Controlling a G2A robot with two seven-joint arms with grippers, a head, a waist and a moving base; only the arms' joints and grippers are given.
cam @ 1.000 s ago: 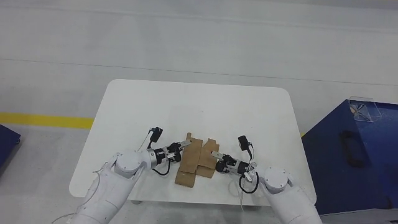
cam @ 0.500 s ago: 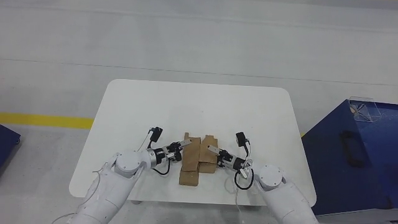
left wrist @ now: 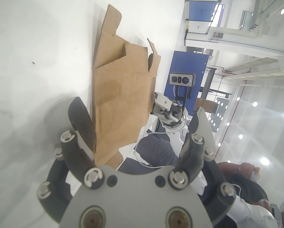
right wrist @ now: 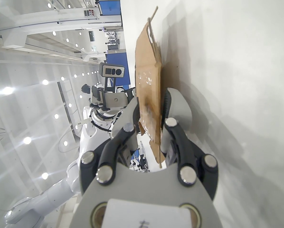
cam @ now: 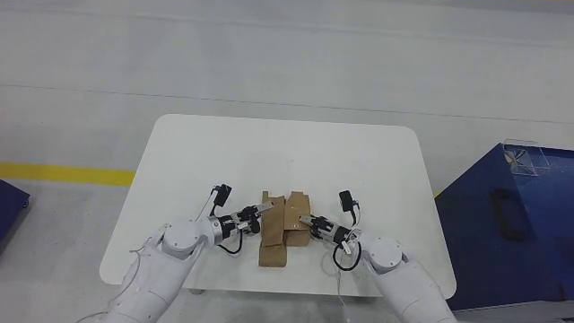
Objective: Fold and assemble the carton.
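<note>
Right hand [right wrist: 151, 105]: closing on the carton's [cam: 273, 233] right panel, and that wall is tilted up off the table [cam: 359, 152].
Left hand [left wrist: 138, 112]: spread wide, gripping nothing, one finger low at the opposite edge. I reckon it's there to brace the fold.
Carton: partly raised between both hands, near the table's front edge.
</note>
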